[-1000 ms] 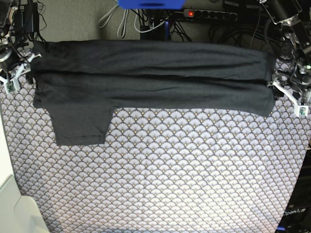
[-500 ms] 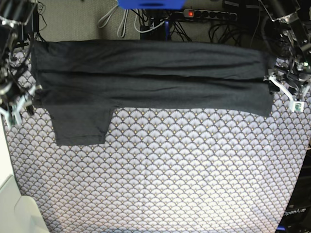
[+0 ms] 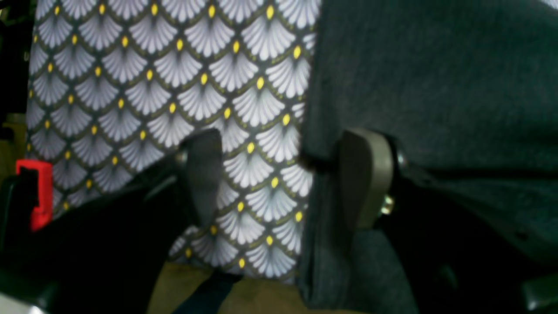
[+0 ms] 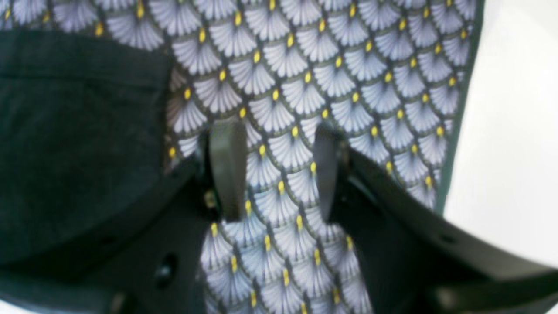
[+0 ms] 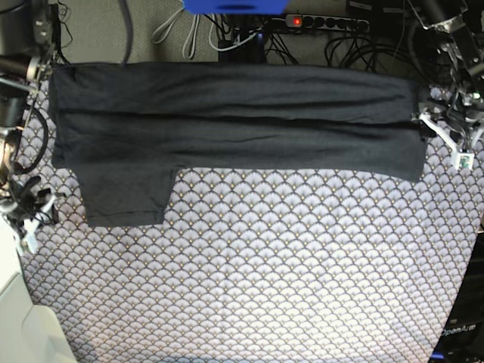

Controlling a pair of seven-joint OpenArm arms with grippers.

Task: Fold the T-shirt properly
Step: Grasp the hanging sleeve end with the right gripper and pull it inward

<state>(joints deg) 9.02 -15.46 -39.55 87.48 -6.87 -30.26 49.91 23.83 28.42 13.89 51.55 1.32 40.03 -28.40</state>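
One T-shirt [image 5: 234, 113], folded into a long dark band with one sleeve hanging below, lies unmoved across the far side of the patterned tabletop [image 5: 265, 272]. The right hand [image 4: 274, 170] has drawn away toward the near edge, open and empty. The left hand [image 3: 283, 174] stays at the shirt's end, open, one finger [image 3: 366, 174] over the fabric.

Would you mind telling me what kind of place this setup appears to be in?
Probably a robotics lab bench: a T-shirt on a patterned tablecloth, with a power strip and tangled cables behind.
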